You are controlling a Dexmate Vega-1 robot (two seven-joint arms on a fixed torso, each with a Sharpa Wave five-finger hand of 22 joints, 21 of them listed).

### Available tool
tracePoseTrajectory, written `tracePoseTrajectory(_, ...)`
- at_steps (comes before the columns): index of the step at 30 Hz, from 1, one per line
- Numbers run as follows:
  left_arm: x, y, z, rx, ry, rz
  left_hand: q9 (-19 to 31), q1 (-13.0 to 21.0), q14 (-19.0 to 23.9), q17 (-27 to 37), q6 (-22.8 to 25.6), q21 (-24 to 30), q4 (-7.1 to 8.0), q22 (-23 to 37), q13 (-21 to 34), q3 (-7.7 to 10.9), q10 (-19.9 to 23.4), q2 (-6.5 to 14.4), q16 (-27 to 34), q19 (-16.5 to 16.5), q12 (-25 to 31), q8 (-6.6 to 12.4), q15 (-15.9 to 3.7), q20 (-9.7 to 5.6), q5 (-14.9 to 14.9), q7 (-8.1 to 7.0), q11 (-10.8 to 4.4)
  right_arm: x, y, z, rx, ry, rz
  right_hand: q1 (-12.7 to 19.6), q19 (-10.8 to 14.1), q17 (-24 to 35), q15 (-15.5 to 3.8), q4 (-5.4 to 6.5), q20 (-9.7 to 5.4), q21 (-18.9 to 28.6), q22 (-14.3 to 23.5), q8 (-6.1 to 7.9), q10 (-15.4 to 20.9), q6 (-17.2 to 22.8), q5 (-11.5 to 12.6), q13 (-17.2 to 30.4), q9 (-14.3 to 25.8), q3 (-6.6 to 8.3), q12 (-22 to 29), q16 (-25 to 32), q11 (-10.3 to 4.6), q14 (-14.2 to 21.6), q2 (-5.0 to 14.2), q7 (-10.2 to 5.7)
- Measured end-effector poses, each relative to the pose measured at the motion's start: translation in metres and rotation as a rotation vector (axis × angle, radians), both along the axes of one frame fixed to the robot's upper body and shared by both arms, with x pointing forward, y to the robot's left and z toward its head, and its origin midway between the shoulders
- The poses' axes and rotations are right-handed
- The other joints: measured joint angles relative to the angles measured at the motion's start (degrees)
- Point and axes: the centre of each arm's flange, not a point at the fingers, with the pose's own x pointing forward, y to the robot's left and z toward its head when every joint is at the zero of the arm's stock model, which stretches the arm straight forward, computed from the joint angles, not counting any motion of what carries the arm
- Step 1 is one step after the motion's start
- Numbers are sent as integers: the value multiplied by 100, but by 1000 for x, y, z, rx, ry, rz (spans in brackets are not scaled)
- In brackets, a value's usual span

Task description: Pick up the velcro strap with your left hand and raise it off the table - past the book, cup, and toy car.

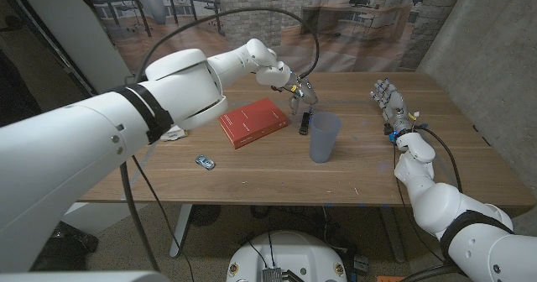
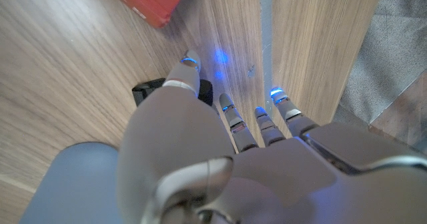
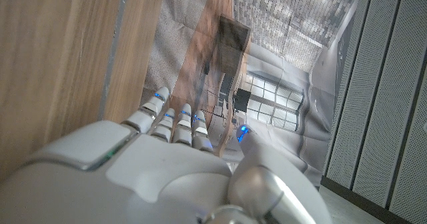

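Two hands show from the head: the left hand hangs fingers-down over the small black velcro strap, between the red hardcover book and translucent blue plastic cup, likely to descend cleanly. The right hand waits empty, fingers spread. At the left wrist, the strap lies beyond the thumb, ungrasped.

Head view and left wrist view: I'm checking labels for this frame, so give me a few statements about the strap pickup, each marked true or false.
1. The left hand is over the velcro strap. True.
2. The red book lies right of the blue cup. False: it lies left of the cup.
3. The toy car sits on the book. False: it sits on the table, nearer the front edge.
4. The right hand holds nothing. True.
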Motion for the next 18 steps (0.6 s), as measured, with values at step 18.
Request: tracePoseTrajectory(18,4,-10,11,-210,23,24,13,-107,8,14,-126,23,77,29,26,-301,-85,-106,-33,31,-27,16,9,16,0,82,41,7,-1,6,-3,11,-6,0,-21,1,53,0,21,-44,0,0,0,-31,-45,0,0,0,0,0,-1,-11,0,31)
